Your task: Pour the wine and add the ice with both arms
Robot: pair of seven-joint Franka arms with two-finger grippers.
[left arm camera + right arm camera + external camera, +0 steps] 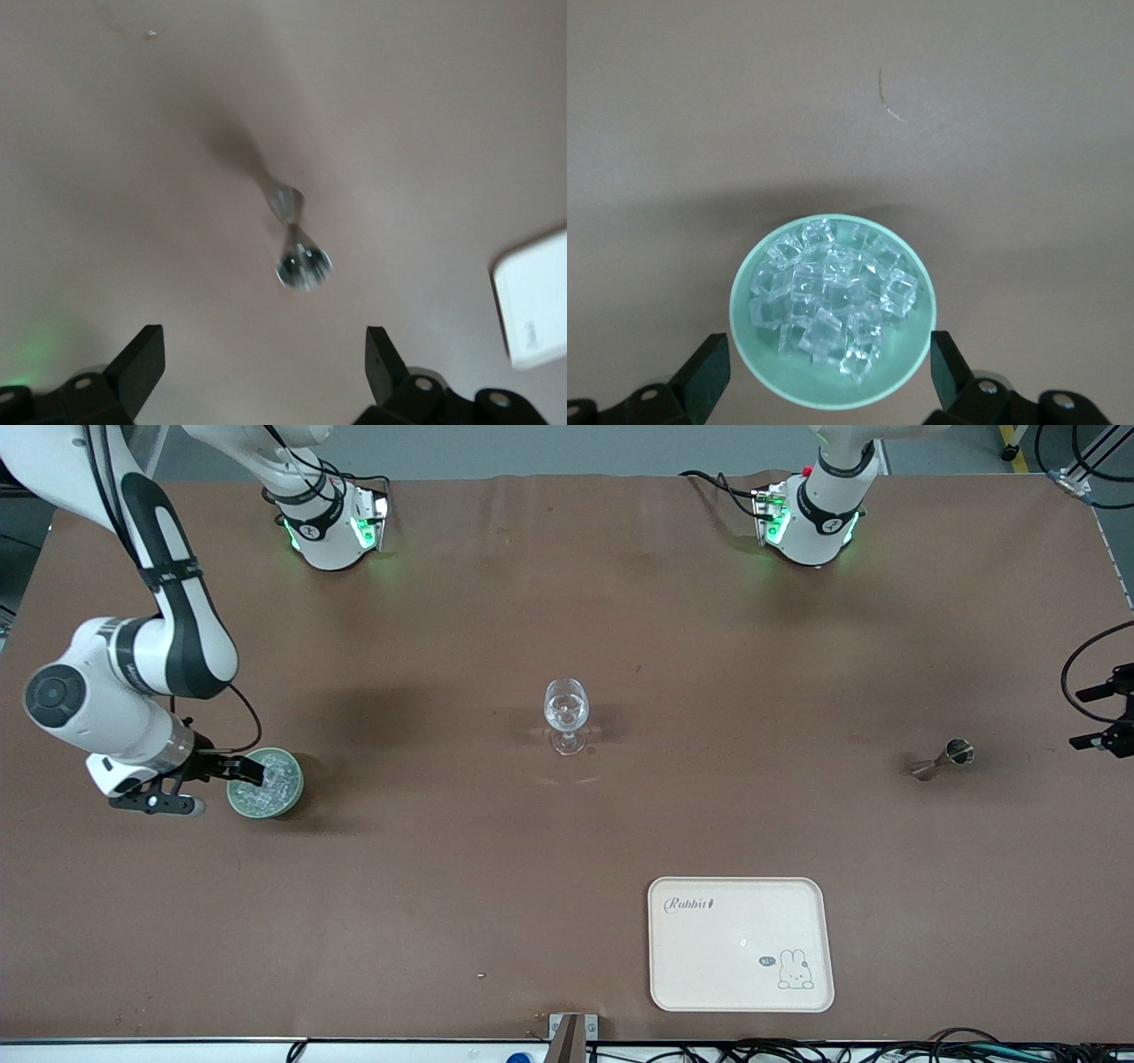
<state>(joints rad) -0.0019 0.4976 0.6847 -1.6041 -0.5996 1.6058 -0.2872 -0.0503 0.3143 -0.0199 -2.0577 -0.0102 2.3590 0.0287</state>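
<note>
A clear wine glass [565, 713] stands upright at the table's middle. The ice [262, 780] fills a green bowl [297, 788] toward the right arm's end of the table. My right gripper [211, 786] is well above the bowl, open. In the right wrist view its fingers [704, 372] show on either side of the bowl [744, 341], apart from its rim, with the ice [833, 297] between them. A metal jigger [948, 757] stands upright toward the left arm's end. My left gripper [1099, 716] is open and empty high above the table, with the jigger [297, 243] ahead of its fingers [142, 363].
A cream tray [740, 943] with a rabbit print lies nearer to the front camera than the glass and the jigger; its corner shows in the left wrist view [536, 305]. The brown table [567, 841] is bare between these things.
</note>
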